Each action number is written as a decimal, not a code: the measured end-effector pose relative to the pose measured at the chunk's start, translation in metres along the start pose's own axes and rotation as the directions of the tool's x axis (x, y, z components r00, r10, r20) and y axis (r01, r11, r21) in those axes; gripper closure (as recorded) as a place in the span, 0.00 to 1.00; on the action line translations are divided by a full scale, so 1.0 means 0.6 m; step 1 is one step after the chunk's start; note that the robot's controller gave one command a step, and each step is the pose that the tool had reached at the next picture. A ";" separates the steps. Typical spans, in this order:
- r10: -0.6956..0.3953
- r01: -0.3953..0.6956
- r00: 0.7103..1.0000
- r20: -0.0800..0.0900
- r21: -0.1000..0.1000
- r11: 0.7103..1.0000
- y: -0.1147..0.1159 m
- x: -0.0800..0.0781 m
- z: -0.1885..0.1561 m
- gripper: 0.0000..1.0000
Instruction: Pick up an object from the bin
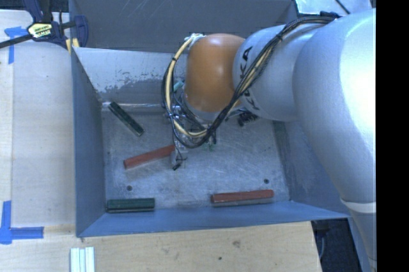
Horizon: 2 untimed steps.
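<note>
My gripper (177,161) reaches down from under the orange wrist cover to the bin floor near the middle. Its tip is at the right end of a reddish-brown flat bar (147,158), which lies slightly tilted on the floor; I cannot tell whether it touches the bar. A dark grey-green bar (125,119) lies diagonally at the back left, apart from the gripper.
A dark green bar (130,205) lies along the front wall at the left, and a second reddish-brown bar (242,198) lies along the front wall at the right. The big arm and its cables cover the bin's right and back part.
</note>
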<state>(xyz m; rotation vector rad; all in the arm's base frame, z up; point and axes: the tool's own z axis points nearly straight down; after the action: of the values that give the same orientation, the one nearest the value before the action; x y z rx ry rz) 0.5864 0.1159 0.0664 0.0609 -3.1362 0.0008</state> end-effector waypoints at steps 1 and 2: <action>0.005 -0.005 1.000 0.017 -0.004 1.000 0.000 -0.009 -0.013 1.00; 0.005 -0.005 1.000 0.009 -0.002 1.000 -0.001 -0.005 -0.007 0.00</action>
<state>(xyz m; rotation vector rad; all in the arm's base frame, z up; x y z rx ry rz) 0.5895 0.1153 0.0707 0.0531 -3.1454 -0.0019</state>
